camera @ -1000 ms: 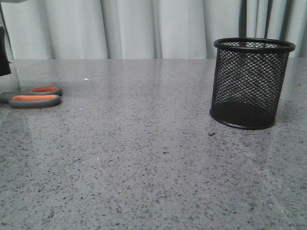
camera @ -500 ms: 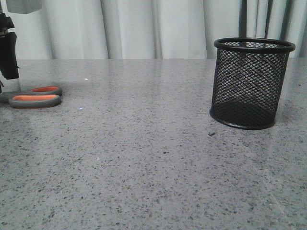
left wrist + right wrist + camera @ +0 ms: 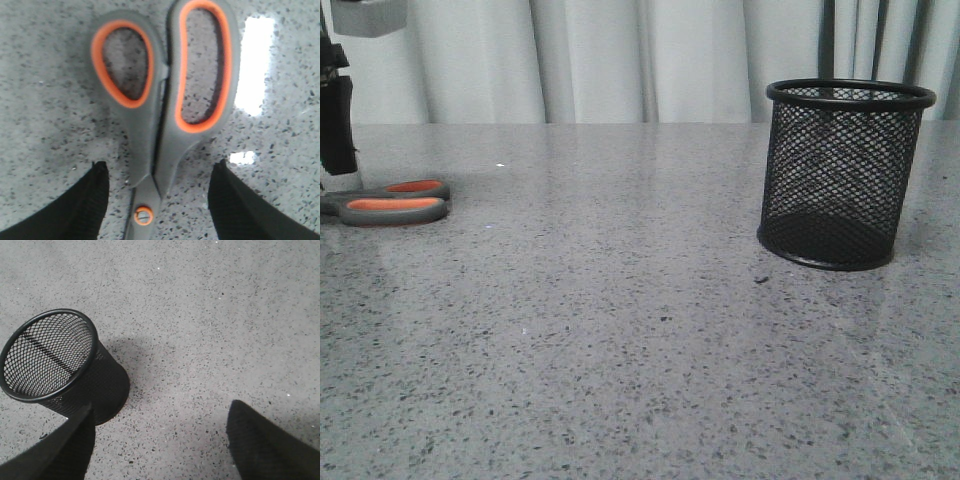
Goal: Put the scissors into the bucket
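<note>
Front view: grey speckled stone table point(image 3: 640, 330) fills the frame, white curtain point(image 3: 620, 60) behind it. Black wire-mesh bucket point(image 3: 843, 175) stands upright on the right side of the table, nothing visible through the mesh. Scissors point(image 3: 392, 202) lie flat at the far left edge, well apart from the bucket, orange-lined handle loops pointing toward the middle of the table, blades cut off by the frame edge. Left arm point(image 3: 337, 105) hangs at that same edge, dark finger hanging above the blade end of the scissors; contact with the table is hard to judge from here, probably just above.

Left wrist view: left gripper point(image 3: 159, 200) is part open, one finger point(image 3: 75, 210) on each side of the scissors' shank, neither touching it. Nothing gripped. Handles closed together, orange pivot spot point(image 3: 144, 215) sits between the fingers.

Right wrist view: right gripper point(image 3: 160, 440) is spread wide and empty, hovering over bare table. Its one finger point(image 3: 55, 450) overlaps the bucket's base in the picture, bucket rim point(image 3: 49, 355) beside it; whether they touch I cannot tell.
</note>
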Tool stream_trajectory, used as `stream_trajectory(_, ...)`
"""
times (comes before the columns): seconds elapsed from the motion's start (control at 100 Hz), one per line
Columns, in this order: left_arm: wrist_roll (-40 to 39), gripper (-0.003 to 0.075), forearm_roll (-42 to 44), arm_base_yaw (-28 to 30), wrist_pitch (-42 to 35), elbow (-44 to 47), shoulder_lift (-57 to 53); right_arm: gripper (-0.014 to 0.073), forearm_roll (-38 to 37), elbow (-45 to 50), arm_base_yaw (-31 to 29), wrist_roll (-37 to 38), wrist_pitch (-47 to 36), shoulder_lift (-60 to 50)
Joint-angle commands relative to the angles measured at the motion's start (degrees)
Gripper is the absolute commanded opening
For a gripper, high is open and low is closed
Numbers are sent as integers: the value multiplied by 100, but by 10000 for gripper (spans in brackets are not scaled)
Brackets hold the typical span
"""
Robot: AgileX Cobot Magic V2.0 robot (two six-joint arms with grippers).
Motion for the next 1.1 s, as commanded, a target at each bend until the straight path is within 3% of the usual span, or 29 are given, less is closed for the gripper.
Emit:
stream_trajectory(0.0,23,396,-135,-36,258,-79,-223,495,19,-209,-29,-68,-279,26)
stream_trajectory(0.58,57,391,-253,-36,96,-79,104,495,19,-209,-29,-68,-210,26)
stream_trajectory(0.74,57,265,-275,-36,107,-79,118,495,19,-209,-29,-68,-220,41)
stream_trajectory(0.92,6,-14,-444,-36,130,-79,169,495,19,-209,-29,-68,-229,41)
stream_trajectory(1.09,-74,-5,-490,-36,245,-119,178,495,19,-209,-29,-68,-229,41)
